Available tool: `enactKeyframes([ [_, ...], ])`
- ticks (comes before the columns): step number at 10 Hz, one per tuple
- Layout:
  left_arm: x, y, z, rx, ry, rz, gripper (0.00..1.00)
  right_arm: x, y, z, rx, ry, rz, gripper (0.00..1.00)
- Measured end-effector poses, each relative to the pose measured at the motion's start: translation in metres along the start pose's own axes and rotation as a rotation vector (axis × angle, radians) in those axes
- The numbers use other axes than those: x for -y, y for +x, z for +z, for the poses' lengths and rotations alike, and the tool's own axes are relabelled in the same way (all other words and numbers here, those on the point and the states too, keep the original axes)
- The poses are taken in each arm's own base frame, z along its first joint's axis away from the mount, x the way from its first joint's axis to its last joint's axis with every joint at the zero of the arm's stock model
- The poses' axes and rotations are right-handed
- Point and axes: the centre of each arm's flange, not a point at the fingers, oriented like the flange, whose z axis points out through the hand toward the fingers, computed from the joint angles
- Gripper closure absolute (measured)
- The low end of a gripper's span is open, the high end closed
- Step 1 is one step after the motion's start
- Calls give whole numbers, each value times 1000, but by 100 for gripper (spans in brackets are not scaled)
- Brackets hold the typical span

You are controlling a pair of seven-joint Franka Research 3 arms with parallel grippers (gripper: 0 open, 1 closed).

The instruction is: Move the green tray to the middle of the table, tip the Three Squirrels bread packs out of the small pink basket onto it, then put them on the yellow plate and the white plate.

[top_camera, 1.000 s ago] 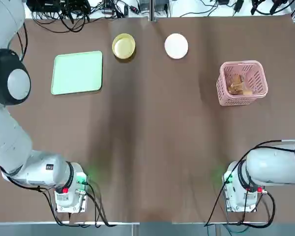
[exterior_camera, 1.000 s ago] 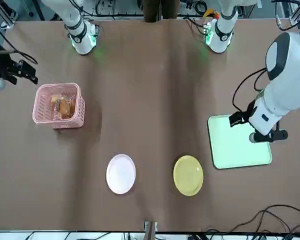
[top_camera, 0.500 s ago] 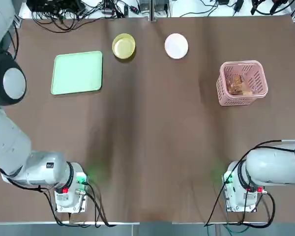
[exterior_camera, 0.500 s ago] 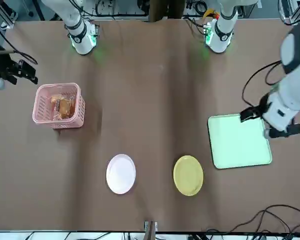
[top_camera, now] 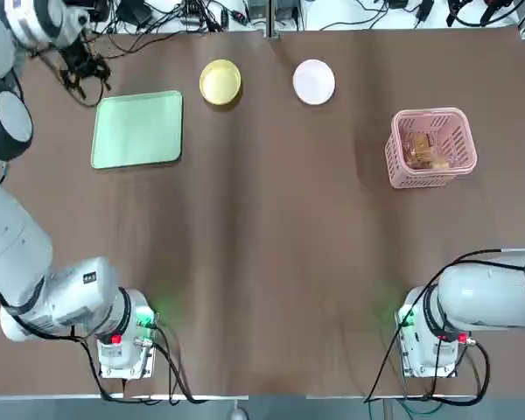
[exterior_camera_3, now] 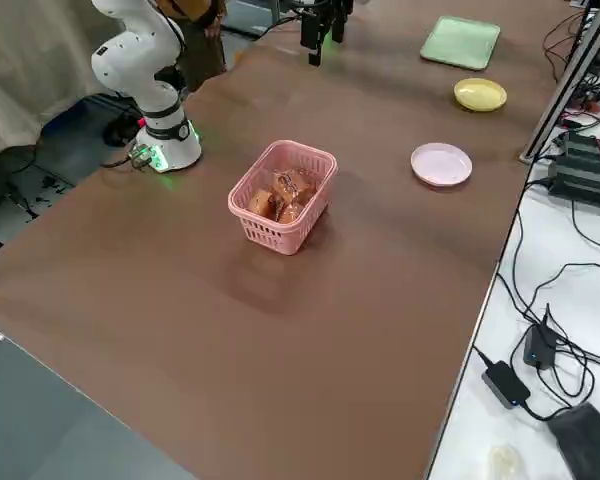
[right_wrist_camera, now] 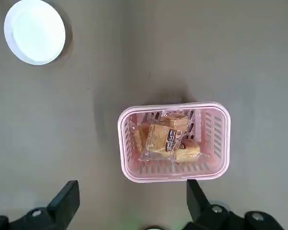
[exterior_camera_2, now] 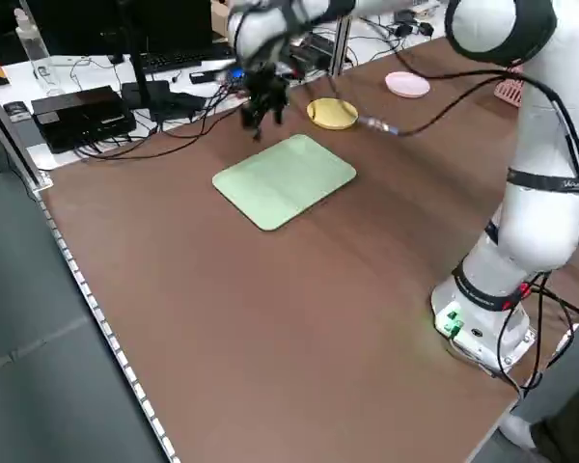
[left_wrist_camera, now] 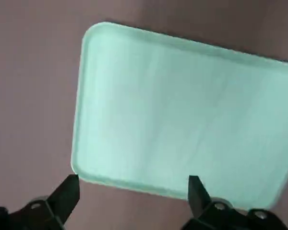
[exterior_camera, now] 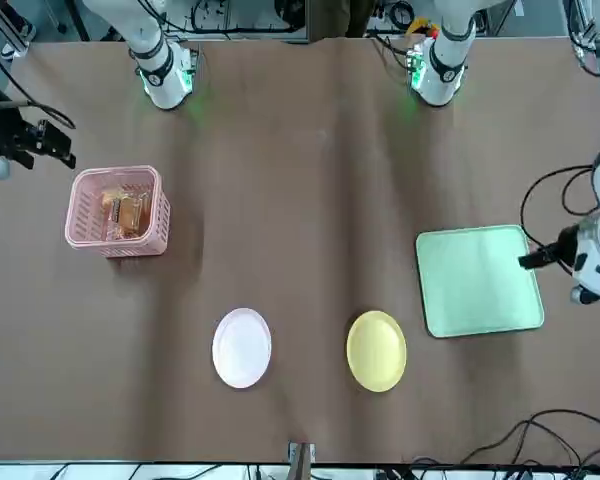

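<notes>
Though wrapped in clear plastic, bread packs (right_wrist_camera: 169, 140) overlap indistinctly.

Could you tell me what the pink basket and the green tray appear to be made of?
The small pink basket looks like moulded plastic: slotted lattice walls, thick smooth rim. The green tray also seems plastic, possibly melamine, with a matte, even pale surface, rounded corners and a low rim.

The table (top_camera: 271, 262) is a wide brown matte top. On its far left lies the tray (top_camera: 138, 129), flat and bare. Beside it along the far edge sits the yellow plate (top_camera: 220, 82), then the white plate (top_camera: 314, 81), apart from each other. Well to the right stands the basket (top_camera: 430, 147), upright, with the bread packs (right_wrist_camera: 168, 139) inside. The two arm bases (top_camera: 122, 341) stand at the near edge.
</notes>
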Motion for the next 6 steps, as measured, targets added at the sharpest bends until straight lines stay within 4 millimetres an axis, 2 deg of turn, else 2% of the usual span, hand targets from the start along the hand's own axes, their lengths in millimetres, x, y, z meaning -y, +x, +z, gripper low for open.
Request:
enactKeyframes([
  [1,15,-5,24,-36,20,16,0,0,0,0,0,0,1,1],
  [3,18,-15,60,-88,62,65,0,-1,0,0,0,0,1,1],
  [6,48,-12,94,-114,72,65,0,-2,-1,1,8,0,3,1],
])
